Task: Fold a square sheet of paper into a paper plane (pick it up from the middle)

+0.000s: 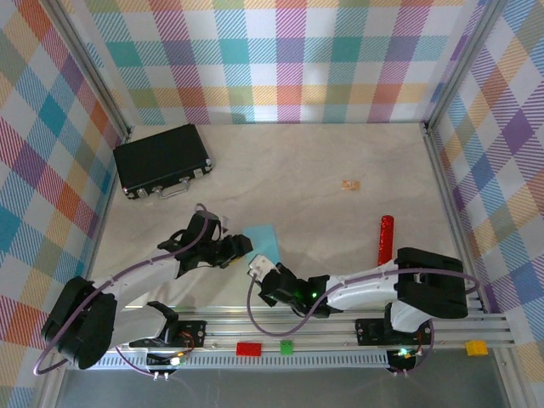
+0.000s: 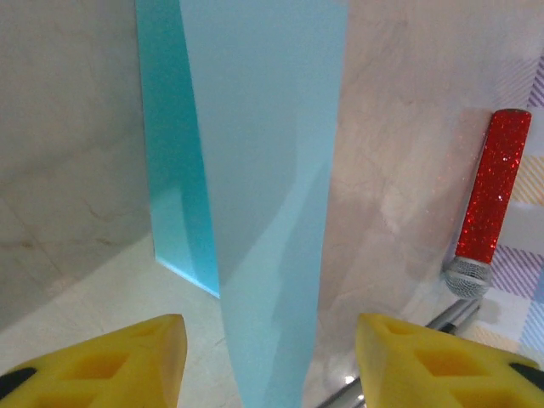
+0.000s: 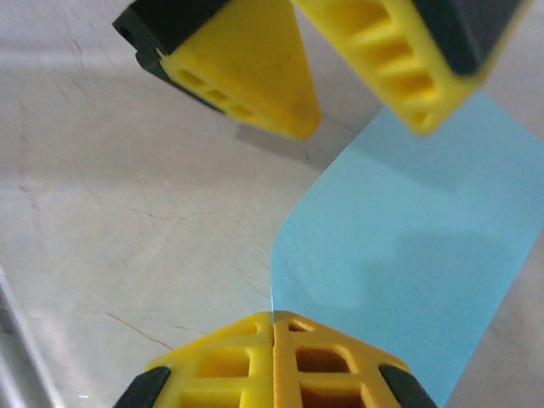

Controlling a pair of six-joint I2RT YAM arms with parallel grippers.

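Paper (image 1: 262,235) is hanging over the table (image 1: 323,170) near its front middle, the right gripper (image 3: 274,327) pinching one edge with fingers together while the left gripper (image 2: 270,340), fingers apart, is straddling it and should be closing squarely, avoiding stray creases.

Two arms of the same make – the left arm (image 1: 140,279) at seven o'clock on the table, the right arm (image 1: 365,287) at five. Each has smooth white link shells between bulky matt-black joint housings, the biggest a rounded black shoulder block. A thin mauve cable (image 1: 252,310) loops loose along each arm. Tiny green lights (image 1: 314,295) glow on the bodywork. The left gripper (image 2: 270,340) and right gripper (image 3: 272,319) carry matching fingers (image 3: 225,365) – bright yellow plastic wedges, hollowed by ribbed pockets, seated in black holders.
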